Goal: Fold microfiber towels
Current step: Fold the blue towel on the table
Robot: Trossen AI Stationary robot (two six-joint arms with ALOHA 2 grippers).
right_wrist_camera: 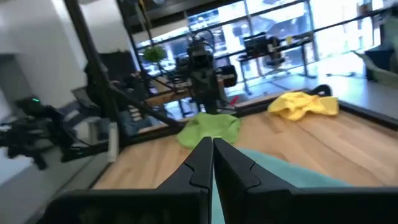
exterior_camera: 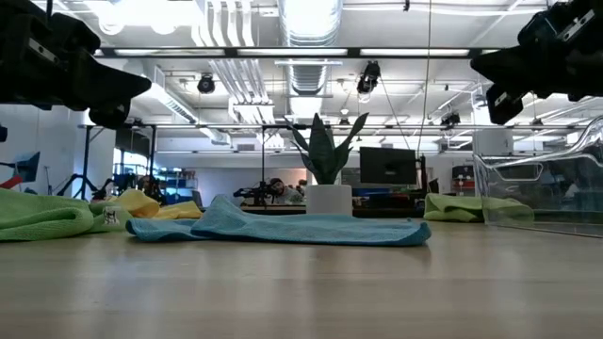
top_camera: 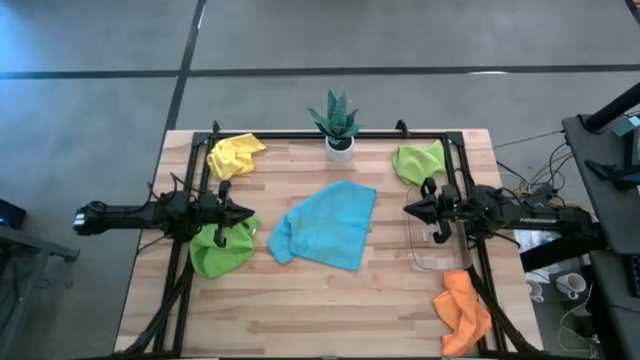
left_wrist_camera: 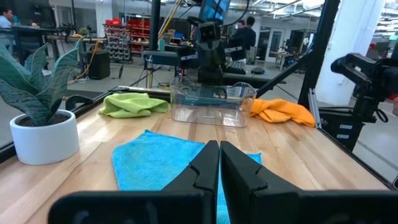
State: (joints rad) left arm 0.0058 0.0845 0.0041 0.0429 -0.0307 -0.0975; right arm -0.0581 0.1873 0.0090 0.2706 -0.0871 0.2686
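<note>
A light blue towel [top_camera: 328, 226] lies spread and rumpled at the table's middle. A yellow towel [top_camera: 234, 155] lies bunched at the far left, a lime green one [top_camera: 222, 248] at the left, a second lime green one [top_camera: 419, 161] at the far right, and an orange one [top_camera: 463, 309] at the near right. My left gripper [top_camera: 250, 212] hangs shut above the left green towel, level, pointing at the blue towel. My right gripper [top_camera: 408, 209] hangs shut above the table at the right, pointing left. Neither touches anything.
A clear plastic tray [top_camera: 437, 242] stands at the right, under my right arm. A small potted plant [top_camera: 338, 124] stands at the far edge's middle. A black frame [top_camera: 330, 134] runs along the far and side edges. Bare wood lies along the near edge.
</note>
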